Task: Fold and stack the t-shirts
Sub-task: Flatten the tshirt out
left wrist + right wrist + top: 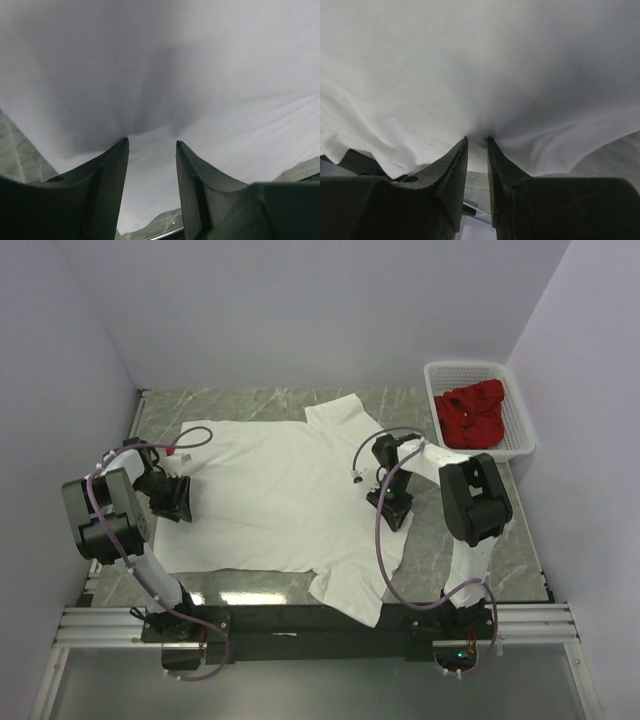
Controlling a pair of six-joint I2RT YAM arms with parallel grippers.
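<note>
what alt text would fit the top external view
A white t-shirt lies spread on a marble table, the left tool at one edge, the right tool at the other. A red t-shirt sits crumpled in a white basket far right.

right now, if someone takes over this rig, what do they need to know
Left fingers: open, at the left edge of the white t-shirt.
Right fingers: slightly open at its right edge, cloth not gripped.
White t-shirt lies spread on the table, unfolded; red t-shirt sits bunched in the basket.
Done: nothing folded yet. Left: fold both, stack.
</note>
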